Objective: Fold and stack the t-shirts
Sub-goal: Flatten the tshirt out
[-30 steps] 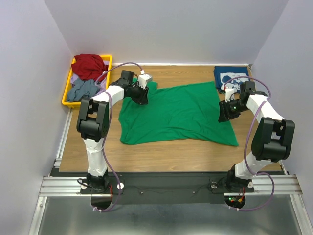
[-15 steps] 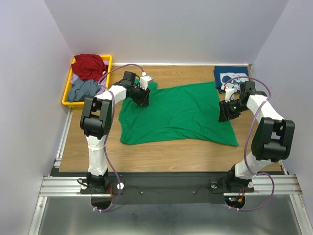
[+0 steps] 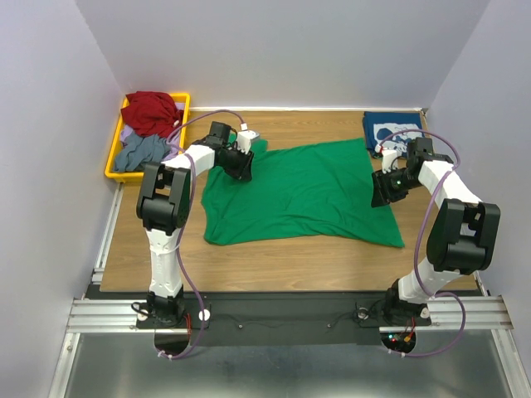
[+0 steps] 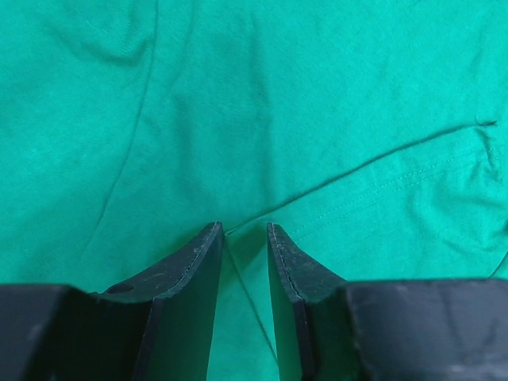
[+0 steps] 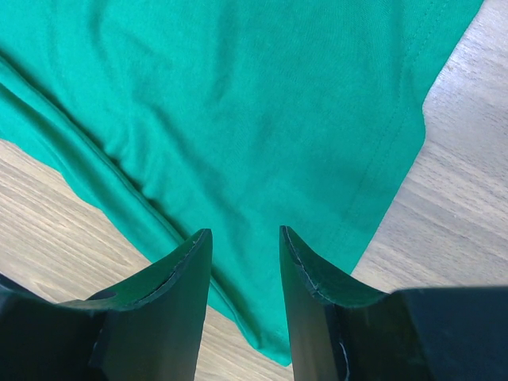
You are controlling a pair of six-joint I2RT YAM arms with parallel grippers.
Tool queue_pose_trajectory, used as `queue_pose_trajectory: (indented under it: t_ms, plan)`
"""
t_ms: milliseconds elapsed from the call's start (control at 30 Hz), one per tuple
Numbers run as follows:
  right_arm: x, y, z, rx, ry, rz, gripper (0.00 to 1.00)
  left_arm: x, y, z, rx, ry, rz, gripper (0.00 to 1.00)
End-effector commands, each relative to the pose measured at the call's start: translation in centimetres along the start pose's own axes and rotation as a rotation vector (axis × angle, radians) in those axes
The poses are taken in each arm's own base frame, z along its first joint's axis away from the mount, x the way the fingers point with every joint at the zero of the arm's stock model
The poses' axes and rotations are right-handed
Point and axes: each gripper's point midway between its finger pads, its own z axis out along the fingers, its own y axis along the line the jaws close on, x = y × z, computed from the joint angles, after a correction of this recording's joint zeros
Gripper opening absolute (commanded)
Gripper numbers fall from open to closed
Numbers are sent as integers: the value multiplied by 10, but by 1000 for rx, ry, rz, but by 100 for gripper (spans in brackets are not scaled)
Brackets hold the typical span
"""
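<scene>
The bright green t-shirt [image 3: 299, 195] lies spread flat in the middle of the table. My left gripper [image 3: 241, 166] is pressed down on its far left part, near the sleeve. In the left wrist view its jaws [image 4: 246, 230] stand a narrow gap apart, with a thin ridge of green cloth [image 4: 317, 119] between them. My right gripper [image 3: 382, 192] is low over the shirt's right edge, and in the right wrist view its jaws [image 5: 246, 234] are open over the hem corner [image 5: 270, 119]. The navy blue t-shirt [image 3: 390, 130] with the white print lies folded at the far right.
A yellow bin [image 3: 116, 162] at the far left holds red and grey clothes. Bare wooden table [image 3: 274, 257] shows in front of the green shirt, and in the right wrist view [image 5: 460, 198] beside the hem. Walls close in on the left, right and back.
The left arm's elbow has shifted slightly to the right while its gripper stayed on the shirt. The right arm and both shirts have not visibly moved.
</scene>
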Motion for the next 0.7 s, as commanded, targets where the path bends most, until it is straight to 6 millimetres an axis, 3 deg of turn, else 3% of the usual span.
queue_pose_trajectory:
  t_ms: [0,200,400,533,667]
  plan:
    - [-13,-4,-9,35,-53,-33,45,-19,-4,-5,21,-33,29,40]
    - [-12,-5,-9,38,-50,-34,45,-25,-8,-6,34,-42,41,24]
    - [-12,-4,-9,38,-52,-35,45,-44,-23,-25,57,-92,76,8]
    - [-14,-5,-12,48,-60,-43,45,-53,-43,-50,92,-115,119,0]
    - [-20,-7,-18,72,-75,-53,45,-44,-76,-76,179,-95,189,0]
